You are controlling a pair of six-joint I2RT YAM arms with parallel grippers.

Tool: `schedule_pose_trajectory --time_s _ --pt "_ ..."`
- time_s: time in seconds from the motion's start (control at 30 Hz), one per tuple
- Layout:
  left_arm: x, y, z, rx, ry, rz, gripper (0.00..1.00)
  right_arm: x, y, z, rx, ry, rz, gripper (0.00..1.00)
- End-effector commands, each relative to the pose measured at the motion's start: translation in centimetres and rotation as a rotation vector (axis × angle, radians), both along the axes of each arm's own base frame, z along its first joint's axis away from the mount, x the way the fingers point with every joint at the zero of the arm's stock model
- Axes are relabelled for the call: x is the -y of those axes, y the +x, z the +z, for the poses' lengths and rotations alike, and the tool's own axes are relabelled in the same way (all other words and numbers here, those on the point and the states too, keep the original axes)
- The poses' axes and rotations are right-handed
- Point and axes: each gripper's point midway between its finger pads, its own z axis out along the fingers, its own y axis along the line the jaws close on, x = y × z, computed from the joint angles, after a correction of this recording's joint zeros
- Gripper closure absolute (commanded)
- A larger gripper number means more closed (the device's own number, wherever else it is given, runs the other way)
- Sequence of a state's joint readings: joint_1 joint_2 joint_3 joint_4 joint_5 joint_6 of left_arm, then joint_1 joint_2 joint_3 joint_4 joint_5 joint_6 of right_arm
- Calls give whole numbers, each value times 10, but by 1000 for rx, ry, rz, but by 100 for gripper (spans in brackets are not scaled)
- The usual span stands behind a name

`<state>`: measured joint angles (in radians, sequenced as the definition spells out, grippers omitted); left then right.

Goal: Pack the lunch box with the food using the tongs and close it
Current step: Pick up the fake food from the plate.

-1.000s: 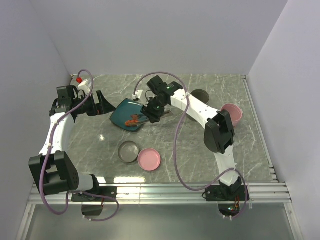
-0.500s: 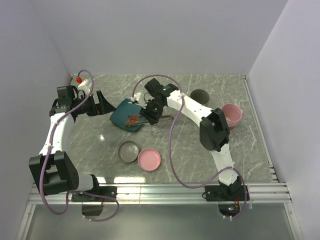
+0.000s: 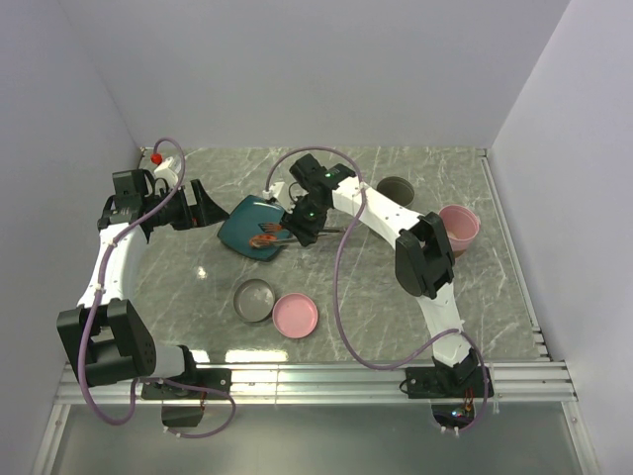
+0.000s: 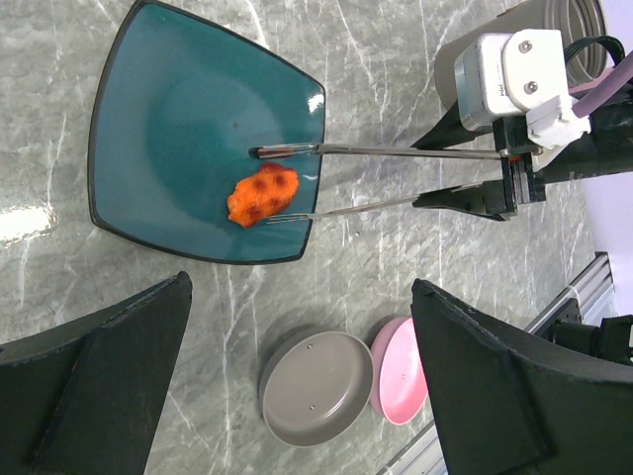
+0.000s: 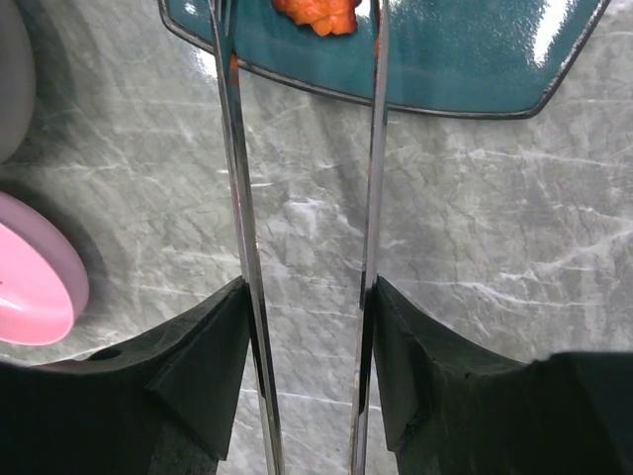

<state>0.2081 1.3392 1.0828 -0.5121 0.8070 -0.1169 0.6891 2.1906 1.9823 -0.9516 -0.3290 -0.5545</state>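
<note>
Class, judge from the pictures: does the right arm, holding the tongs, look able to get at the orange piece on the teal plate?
Probably yes. The tongs in the right tool reach over the plate, their open tips sit either side of the orange piece, and nothing lies between.

1. Left arm [image 3: 114,259]: white shells between chunky black joints, with a red cap [image 3: 155,157] up at ten o'clock.
2. Right arm [image 3: 381,210]: same white-and-black build, with a tiny green light [image 3: 326,178].
3. Mauve cables [image 3: 348,297] loop along both arms.
4. The right wrist has a white block [image 4: 514,74] with dark screws; the fingers [image 4: 99,386] are matte black wedges.
</note>
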Motion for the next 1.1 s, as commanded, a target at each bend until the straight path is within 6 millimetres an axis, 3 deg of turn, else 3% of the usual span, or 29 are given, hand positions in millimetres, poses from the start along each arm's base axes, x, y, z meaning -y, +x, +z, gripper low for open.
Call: schedule_pose_trajectory --time_s 0.0,0.37,0.63,0.87,1.07 --pt "-1 0 10 60 15 -4 1 1 13 25 82 18 0 43" --pt "0 0 12 62 15 -6 1 -7 16 26 88 5 30 42" --pt "0 0 12 63 8 -8 1 -1 -3 16 23 -22 65 44" --pt "0 -1 14 69 10 -8 1 -5 -19 21 -27 -5 79 47" --pt "1 -2 16 72 9 -9 1 -18 -10 23 -4 10 29 49"
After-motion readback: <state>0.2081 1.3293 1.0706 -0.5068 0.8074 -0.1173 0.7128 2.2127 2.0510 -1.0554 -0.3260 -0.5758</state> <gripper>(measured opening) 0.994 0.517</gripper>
